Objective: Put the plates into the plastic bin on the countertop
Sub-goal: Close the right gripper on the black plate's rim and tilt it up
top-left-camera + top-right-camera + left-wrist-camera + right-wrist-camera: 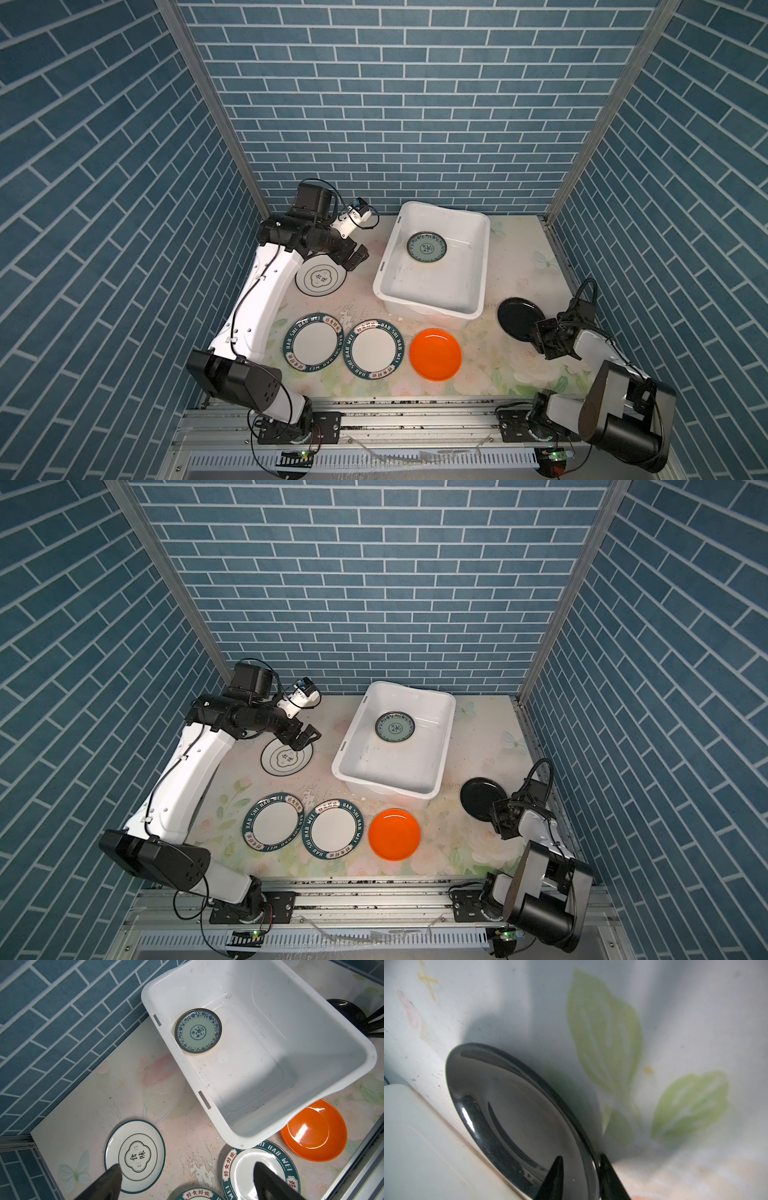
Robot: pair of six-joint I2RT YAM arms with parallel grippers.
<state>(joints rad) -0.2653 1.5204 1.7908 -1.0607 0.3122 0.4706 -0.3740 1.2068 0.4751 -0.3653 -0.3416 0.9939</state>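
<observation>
right pincer [581,1157] astride black plate [512,1105] rim, bite unconfirmed | left pincer [187,1165] spread | plastic bin [428,316] just beyond plate | advise: seat rim deep, clamp firmly before lifting off desk [478,365]

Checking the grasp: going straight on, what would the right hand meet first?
The glossy black round plate: its rim lies between the right hand's fingers, so it would likely slide farther onto it.

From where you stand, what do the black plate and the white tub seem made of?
The black plate is glossy, with mirror-like highlights along its rim. It could be glazed ceramic or melamine; I cannot tell which. The white tub is likely plastic: matte, scuffed walls, with a rolled rim and moulded slots.
</observation>
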